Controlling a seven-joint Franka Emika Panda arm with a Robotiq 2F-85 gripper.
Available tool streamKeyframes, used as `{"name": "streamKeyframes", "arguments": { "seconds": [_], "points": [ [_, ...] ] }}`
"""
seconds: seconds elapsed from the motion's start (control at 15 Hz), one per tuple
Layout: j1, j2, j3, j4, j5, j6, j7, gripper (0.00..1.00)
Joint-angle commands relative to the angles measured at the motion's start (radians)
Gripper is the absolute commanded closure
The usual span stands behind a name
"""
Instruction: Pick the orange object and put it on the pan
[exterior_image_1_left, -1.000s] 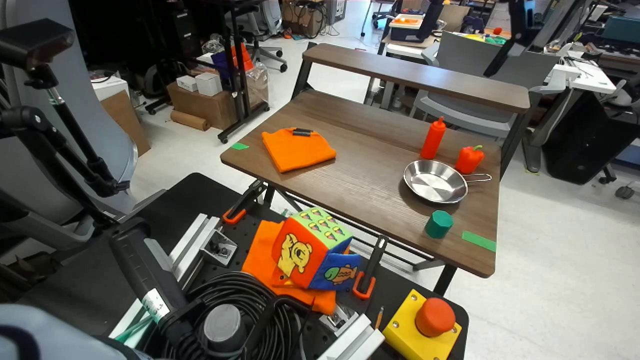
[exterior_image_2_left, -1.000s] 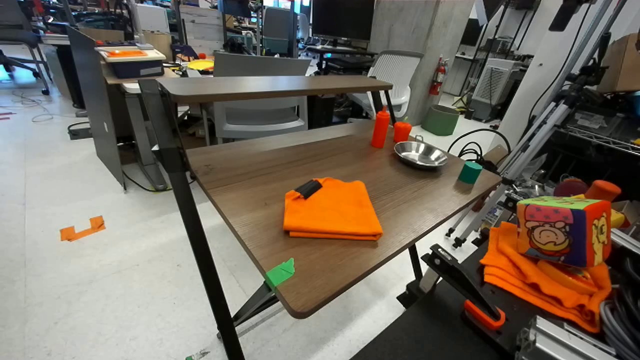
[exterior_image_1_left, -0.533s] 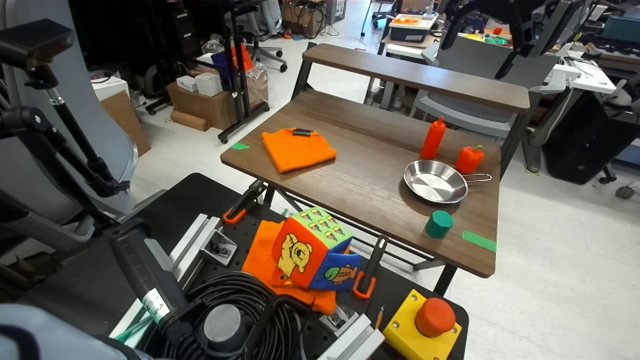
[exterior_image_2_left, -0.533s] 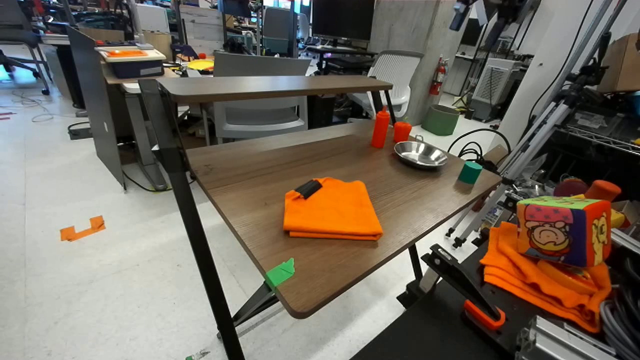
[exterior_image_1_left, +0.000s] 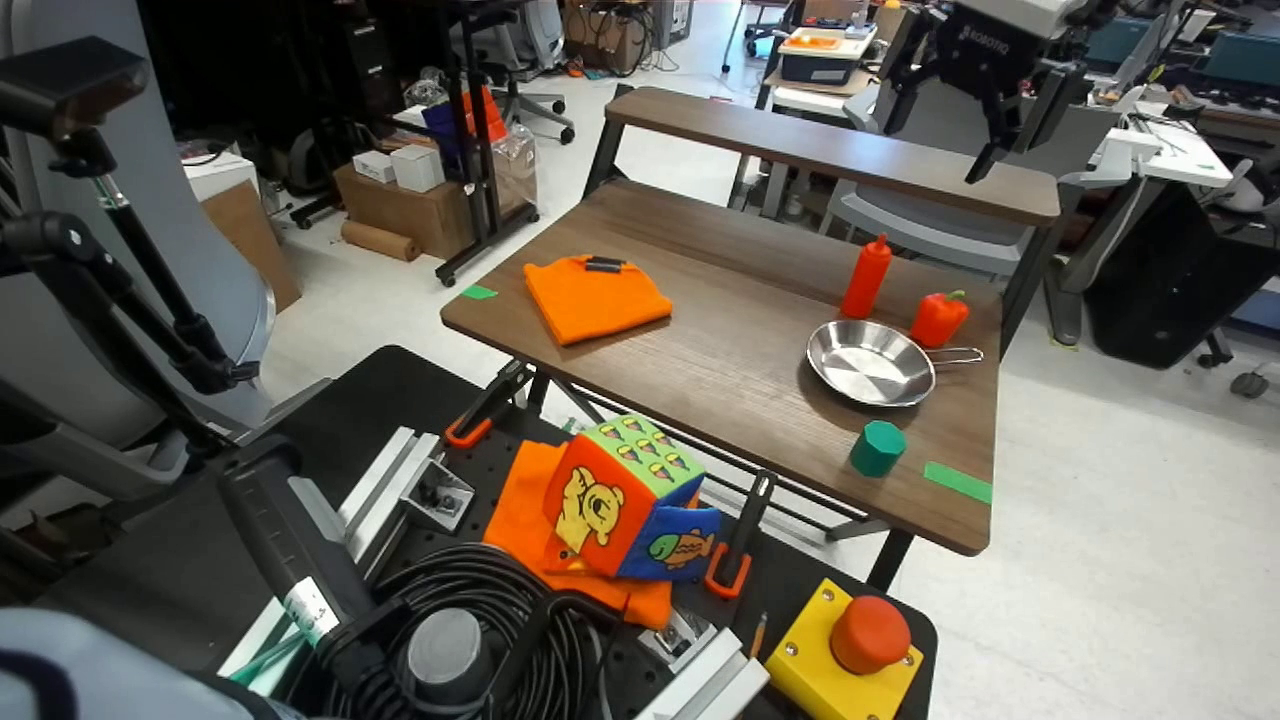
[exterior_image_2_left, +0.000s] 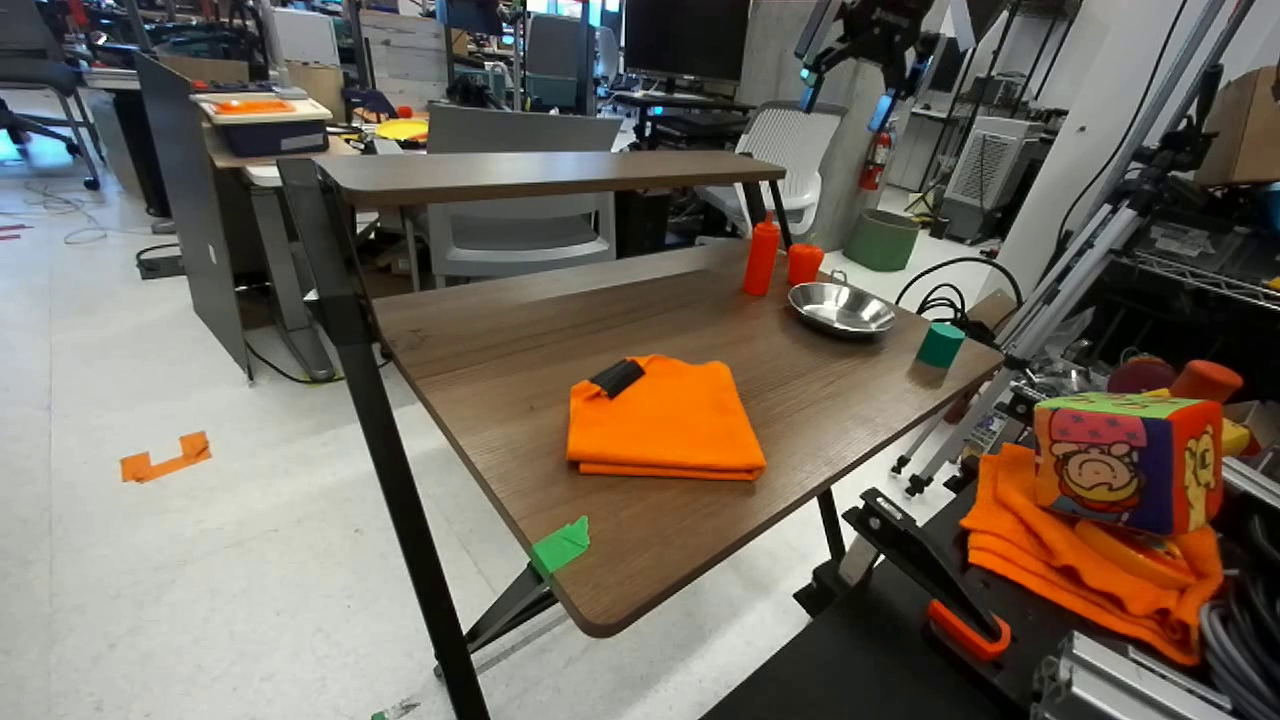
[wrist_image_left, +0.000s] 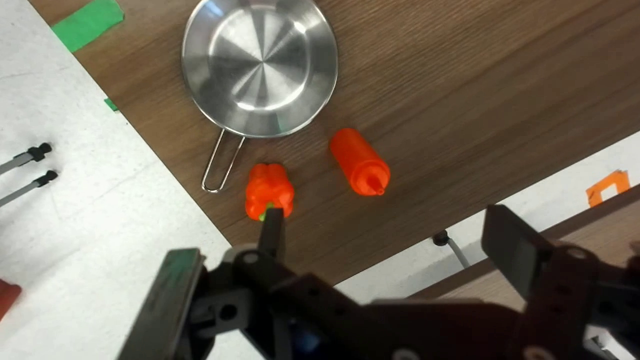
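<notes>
The orange object is an upright orange-red squeeze bottle (exterior_image_1_left: 866, 278) on the brown table, also in an exterior view (exterior_image_2_left: 760, 258) and the wrist view (wrist_image_left: 359, 162). The shiny silver pan (exterior_image_1_left: 872, 365) sits beside it, nothing in it; it also shows in the wrist view (wrist_image_left: 262, 62). My gripper (exterior_image_1_left: 932, 155) is open and empty, high above the table near the raised shelf. In the wrist view its fingers (wrist_image_left: 382, 210) are wide apart, with the bottle beyond the gap, not between them. It also shows in an exterior view (exterior_image_2_left: 843, 116).
An orange-red pepper (exterior_image_1_left: 938, 318) stands close to the bottle and pan handle. A green block (exterior_image_1_left: 878, 448) stands near the table's front edge. A folded orange cloth (exterior_image_1_left: 597, 298) lies at the table's far end from the pan. A raised shelf (exterior_image_1_left: 830, 150) runs along the back.
My gripper has come further into both exterior views, moving lower in both and leftward in one. It shows open. The bottle, pan and other objects have not moved.
</notes>
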Motion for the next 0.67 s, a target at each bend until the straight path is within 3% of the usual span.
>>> {"name": "streamKeyframes", "arguments": {
  "seconds": [0.0, 0.6],
  "points": [
    [-0.015, 0.119, 0.019, 0.141, 0.005, -0.016, 0.033, 0.0],
    [0.004, 0.325, 0.015, 0.31, -0.027, -0.048, 0.101, 0.0]
  ]
}}
